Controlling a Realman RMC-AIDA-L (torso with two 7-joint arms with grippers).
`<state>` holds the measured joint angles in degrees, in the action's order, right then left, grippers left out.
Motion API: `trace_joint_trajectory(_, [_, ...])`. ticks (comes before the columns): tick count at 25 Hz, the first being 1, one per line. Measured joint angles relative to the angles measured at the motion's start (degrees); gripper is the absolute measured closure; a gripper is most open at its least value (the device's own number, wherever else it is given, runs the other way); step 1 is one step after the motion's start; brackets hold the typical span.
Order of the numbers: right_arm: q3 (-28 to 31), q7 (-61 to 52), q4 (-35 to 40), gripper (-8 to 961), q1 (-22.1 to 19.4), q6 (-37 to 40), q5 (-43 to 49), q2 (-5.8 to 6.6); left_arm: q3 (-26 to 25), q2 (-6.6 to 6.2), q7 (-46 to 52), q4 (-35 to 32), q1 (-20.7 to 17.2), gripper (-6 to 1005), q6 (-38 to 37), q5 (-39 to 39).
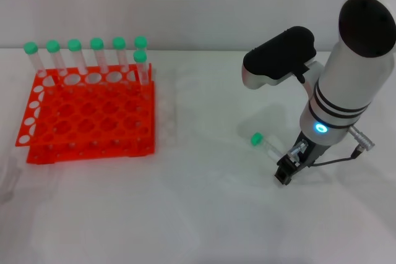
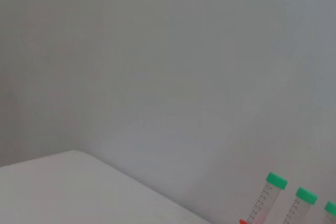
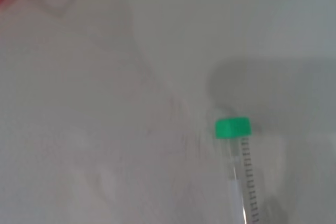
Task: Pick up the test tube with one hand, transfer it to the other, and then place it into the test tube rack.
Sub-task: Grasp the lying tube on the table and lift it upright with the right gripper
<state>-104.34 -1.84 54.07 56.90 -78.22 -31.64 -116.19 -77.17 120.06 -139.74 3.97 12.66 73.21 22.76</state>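
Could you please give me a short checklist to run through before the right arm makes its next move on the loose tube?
1. Test tube lies on the table, apart from the rack: ok.
2. Its green cap is on and points toward the rack side: ok.
3. Right end effector is at the tube's tapered end: ok.
4. Firm grip on the tube: cannot tell; the fingers are hidden.
5. Test tube rack has free holes, with seven tubes along its far side: ok.
6. Left end effector ready for the handover: cannot tell; it is out of view.
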Motion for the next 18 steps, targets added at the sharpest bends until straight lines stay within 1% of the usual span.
trace_joint_trajectory(5, [0.2,0.0,-0.3,497,0.0,0.3,-0.1,0.00,0.0,0.00,0.0,0.0,0.0,124,0.0,0.0])
trace_joint_trajectory(12, [0.4,1.3,-1.5,587,0.1,1.3,-1.0,0.00,0.0,0.00,0.4,-0.2,0.0,125,0.2,-0.8])
trace_joint_trajectory(16, [0.4,2.6,-3.7,638,0.9,2.5,-2.3,0.00,0.0,0.00,0.4,-0.2,0.0,126,0.2,-0.8])
trace_joint_trajectory(18, [0.3,3.0,-4.9,641,1.3,3.0,-2.5,0.00,0.0,0.00,0.4,-0.1,0.0,126,0.0,-0.8])
